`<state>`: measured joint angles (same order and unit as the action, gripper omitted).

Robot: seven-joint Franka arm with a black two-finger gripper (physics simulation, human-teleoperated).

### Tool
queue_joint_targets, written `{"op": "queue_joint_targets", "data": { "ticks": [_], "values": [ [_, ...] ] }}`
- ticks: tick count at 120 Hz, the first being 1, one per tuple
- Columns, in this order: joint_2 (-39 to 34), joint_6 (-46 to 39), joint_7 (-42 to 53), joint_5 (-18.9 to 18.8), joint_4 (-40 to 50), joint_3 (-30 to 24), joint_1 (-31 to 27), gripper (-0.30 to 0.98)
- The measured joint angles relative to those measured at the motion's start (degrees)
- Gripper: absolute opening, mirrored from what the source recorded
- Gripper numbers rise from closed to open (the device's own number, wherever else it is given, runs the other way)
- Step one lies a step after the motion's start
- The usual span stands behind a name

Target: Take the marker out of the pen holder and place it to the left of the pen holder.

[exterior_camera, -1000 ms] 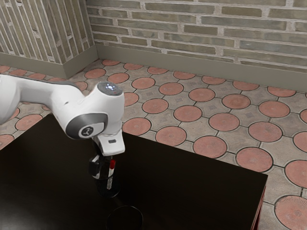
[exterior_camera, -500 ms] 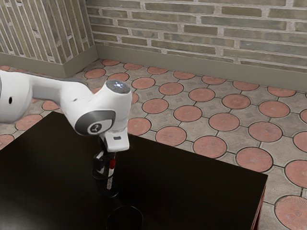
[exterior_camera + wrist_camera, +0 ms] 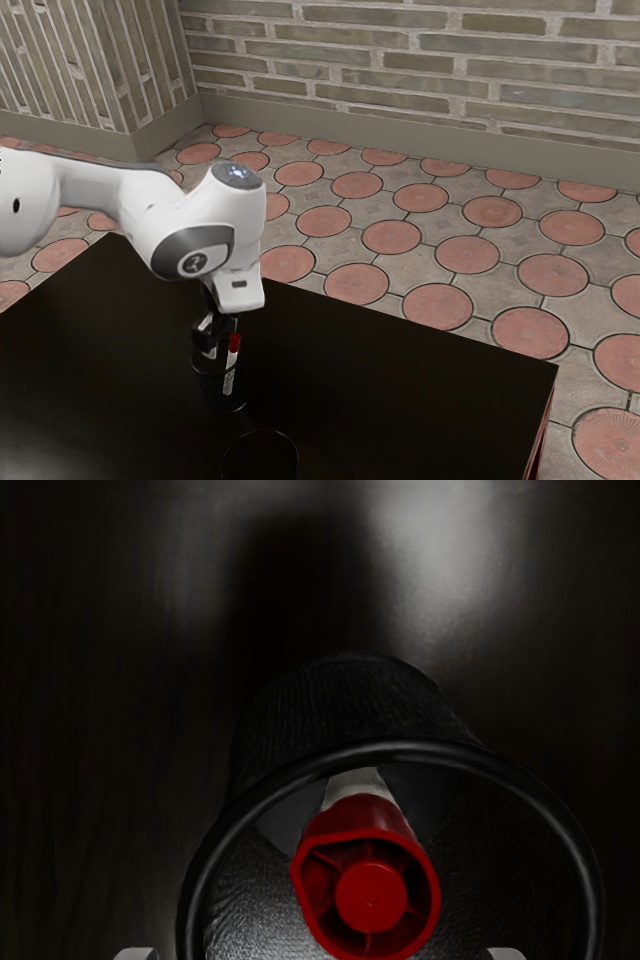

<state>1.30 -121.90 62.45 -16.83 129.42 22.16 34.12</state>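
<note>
Hanging with fingers spread, black two-finger gripper (image 3: 215, 344) near red-capped white marker (image 3: 368, 895); round black pen holder's rim (image 3: 390, 751) surrounds marker; thin circular outline (image 3: 262, 431) farther from fingers.

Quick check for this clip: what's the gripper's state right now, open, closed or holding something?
Gripper: open, holding nothing; the red-capped marker is in the pen holder.

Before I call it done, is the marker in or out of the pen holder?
In: the marker stands in the pen holder, red cap upward inside the ring of the rim, white body leading down.
</note>
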Motion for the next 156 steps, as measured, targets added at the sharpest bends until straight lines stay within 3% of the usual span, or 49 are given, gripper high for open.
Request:
{"op": "queue_joint_targets", "data": {
  "ticks": [36,90,156],
  "values": [
    [0.0,-0.3,0.1,0.3,0.0,0.0,3.5,0.38],
    [0.0,-0.6,-0.1,0.3,0.0,0.0,0.8,0.19],
    [0.0,-0.4,-0.6,0.3,0.0,-0.1,3.6,0.16]
  ]
}}
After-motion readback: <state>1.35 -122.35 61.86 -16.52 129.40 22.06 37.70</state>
